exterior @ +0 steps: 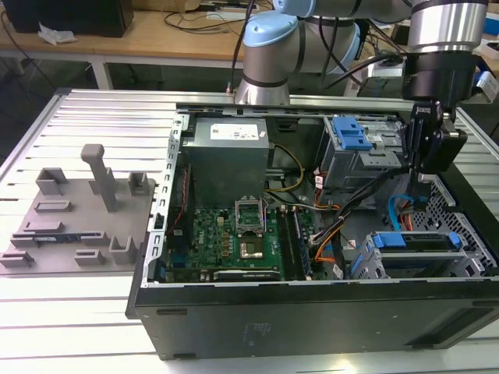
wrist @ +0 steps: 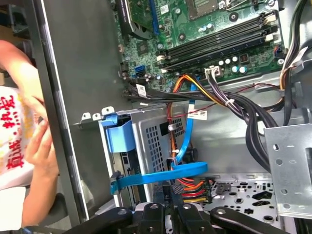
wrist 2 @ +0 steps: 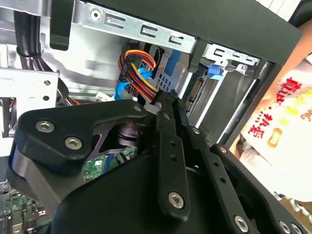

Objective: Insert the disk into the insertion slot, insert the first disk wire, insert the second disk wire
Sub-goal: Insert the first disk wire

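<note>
Exterior view, nearest first: the black side wall of the computer case (exterior: 312,312) is seen in front. Just behind it, at the exterior view's right, the disk (exterior: 413,241) is seated in the insertion slot (exterior: 363,265), with its blue carrier front at the mouth of the low cage. Just beyond and above the disk, the gripper (exterior: 425,181) is hung inside the case, between that low cage and the taller blue-latched cage (exterior: 351,140). In the second wrist view the fingers (wrist 2: 168,146) are drawn nearly together and closed on the end of the red, yellow and black disk wire (wrist 2: 146,85). A blue flat cable (wrist: 161,176) is seen just beside them in the first wrist view. The perforated case wall (exterior: 456,210) is close at the exterior view's right, while open room is found over the motherboard (exterior: 226,234) at its left.
</note>
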Robot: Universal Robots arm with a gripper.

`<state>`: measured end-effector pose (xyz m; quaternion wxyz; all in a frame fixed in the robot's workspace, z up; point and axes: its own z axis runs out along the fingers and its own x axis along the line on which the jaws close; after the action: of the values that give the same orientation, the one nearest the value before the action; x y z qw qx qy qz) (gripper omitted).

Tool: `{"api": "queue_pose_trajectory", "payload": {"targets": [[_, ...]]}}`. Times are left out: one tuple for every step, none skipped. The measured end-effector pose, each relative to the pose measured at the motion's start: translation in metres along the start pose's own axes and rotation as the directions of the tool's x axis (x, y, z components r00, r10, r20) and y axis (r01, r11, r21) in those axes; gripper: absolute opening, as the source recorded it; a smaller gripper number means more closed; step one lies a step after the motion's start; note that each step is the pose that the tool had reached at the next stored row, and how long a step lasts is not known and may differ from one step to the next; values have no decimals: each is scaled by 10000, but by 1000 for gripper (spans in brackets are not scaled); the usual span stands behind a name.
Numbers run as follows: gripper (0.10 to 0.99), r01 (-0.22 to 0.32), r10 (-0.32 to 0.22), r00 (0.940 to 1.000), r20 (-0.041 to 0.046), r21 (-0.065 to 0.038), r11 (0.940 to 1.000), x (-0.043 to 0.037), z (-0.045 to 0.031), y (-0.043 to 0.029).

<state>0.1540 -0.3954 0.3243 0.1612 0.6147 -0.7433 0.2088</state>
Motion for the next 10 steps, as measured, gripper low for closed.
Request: {"api": "queue_pose_trajectory", "payload": {"targets": [[165,-1,1,10000,87,-16,10000,11,0,-2],[165,-2,3,9998,216,-42,10000,26,-2,-5],[165,-2,3,9996,287,-55,10000,38,-3,-8],[165,-1,3,9994,333,-63,10000,48,-2,-10],[165,-3,6,9993,383,-74,10000,74,5,-17],[165,-4,7,9992,406,-79,10000,91,9,-22],[165,-3,7,9991,434,-84,10000,110,13,-29],[165,-4,8,9988,490,-94,10000,138,17,-39],[165,-5,11,9985,553,-108,9999,159,16,-45],[165,-6,13,9980,636,-124,9999,179,13,-52]]}}
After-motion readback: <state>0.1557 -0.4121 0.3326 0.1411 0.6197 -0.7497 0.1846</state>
